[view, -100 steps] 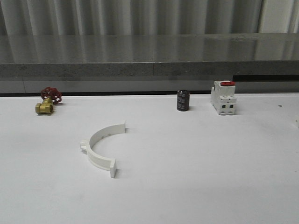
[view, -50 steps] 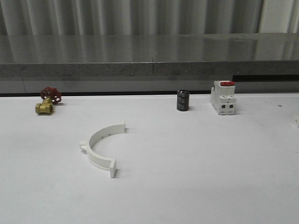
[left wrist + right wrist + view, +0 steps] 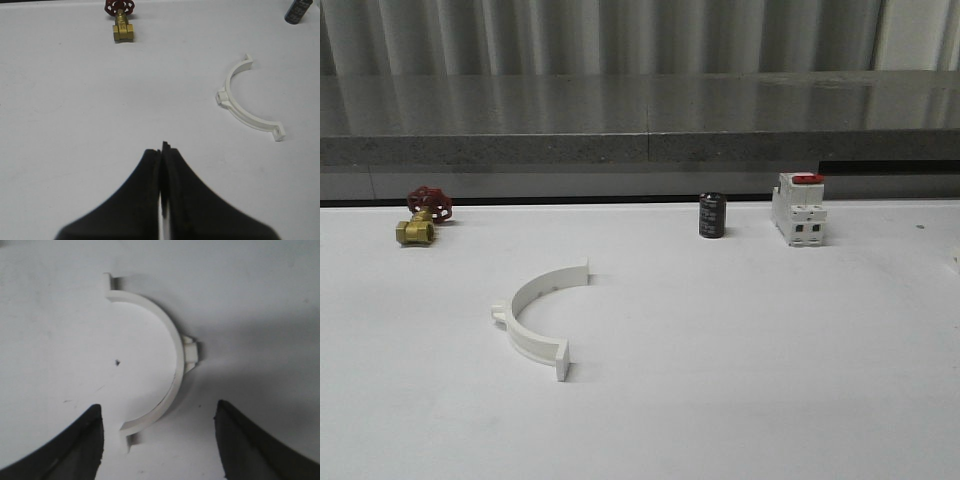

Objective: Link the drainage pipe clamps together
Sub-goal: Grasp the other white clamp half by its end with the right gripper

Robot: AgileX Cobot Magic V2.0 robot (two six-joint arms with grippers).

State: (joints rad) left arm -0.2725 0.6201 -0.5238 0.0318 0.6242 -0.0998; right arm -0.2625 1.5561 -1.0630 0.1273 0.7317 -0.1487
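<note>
Right wrist view: right pincer (image 3: pixel 159 440) spread wide over a clamp half (image 3: pixel 165 365) (light, rigid, slick plastic); grip its arc beside the tab. Left pincer (image 3: pixel 161 165) closed, empty.

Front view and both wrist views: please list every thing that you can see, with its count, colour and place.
Pipe clamp half on the table's left-centre: one, white, lying flat, open side toward the right.
Pipe clamp half under the right arm: one, white, lying flat on the table between the open fingers.
Valve: one, brass body with red handwheel, far left of the table.
Cylinder: one, black, standing upright at the far centre-right.
Breaker: one, white with red top, right of the cylinder.
Table: one, white.
Ledge: one, grey, behind the table.
Left end effector: one, black, fingers closed together, holding nothing.
Right end effector: one, black, fingers wide apart.
</note>
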